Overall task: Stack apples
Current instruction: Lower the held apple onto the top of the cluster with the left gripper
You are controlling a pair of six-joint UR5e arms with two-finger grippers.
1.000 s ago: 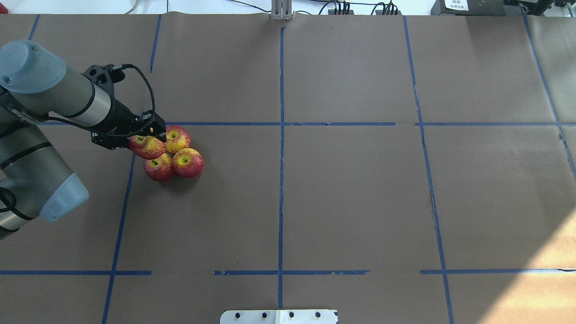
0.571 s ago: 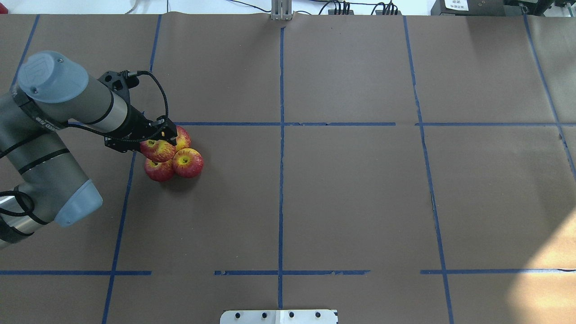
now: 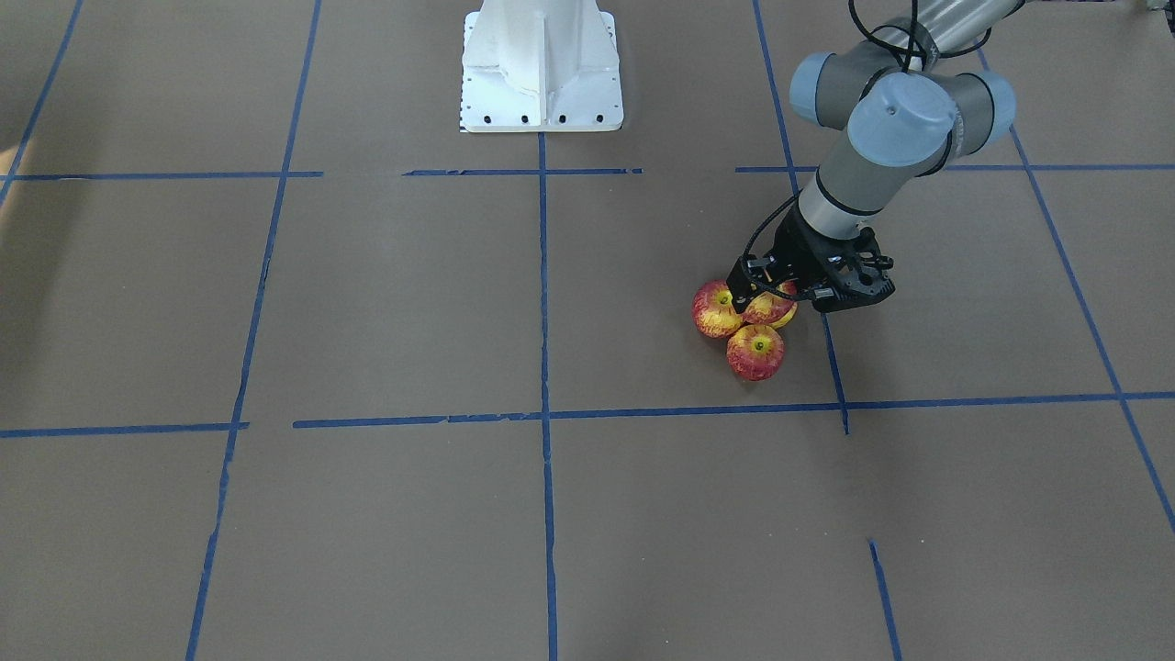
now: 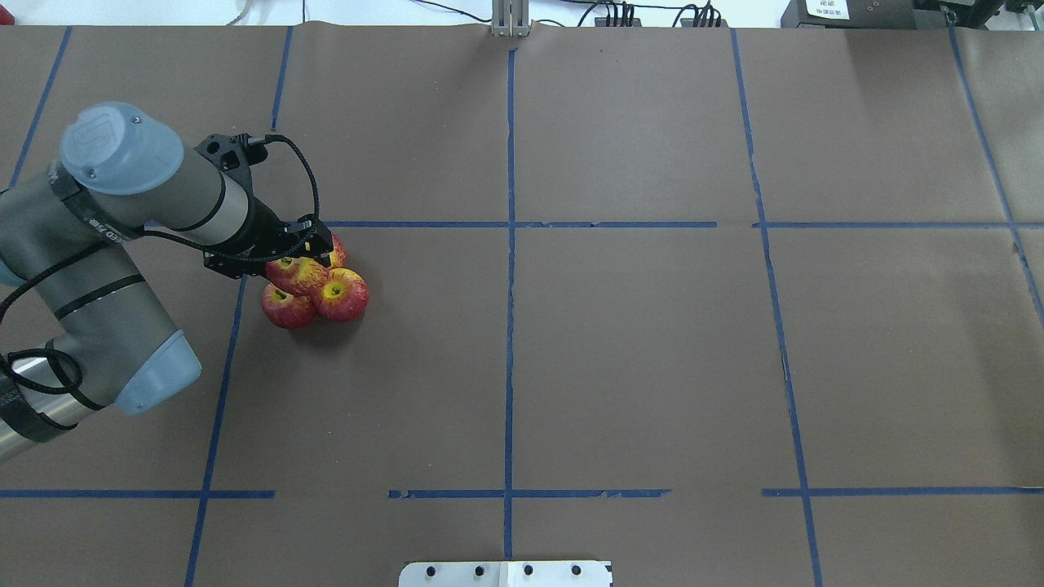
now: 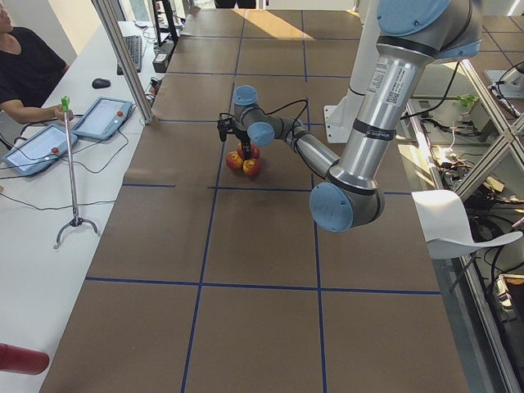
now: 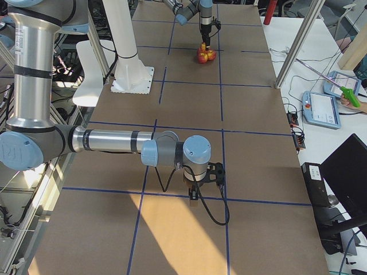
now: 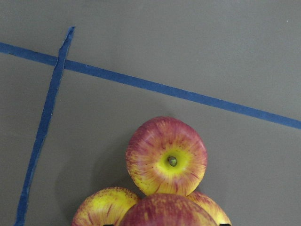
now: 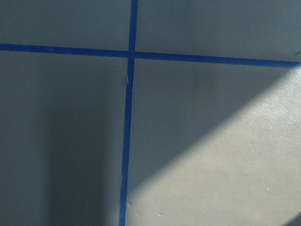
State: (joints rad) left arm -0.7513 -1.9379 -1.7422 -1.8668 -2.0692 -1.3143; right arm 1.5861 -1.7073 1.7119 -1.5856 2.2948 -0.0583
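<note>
At the overhead view's left-centre, the left end effector (image 4: 298,262) was clamped on the top apple (image 4: 292,275), poised over three touching base apples (image 4: 342,295) on the worktop (image 4: 636,342); it seemed best lowered squarely into their central hollow and released only once seated
</note>
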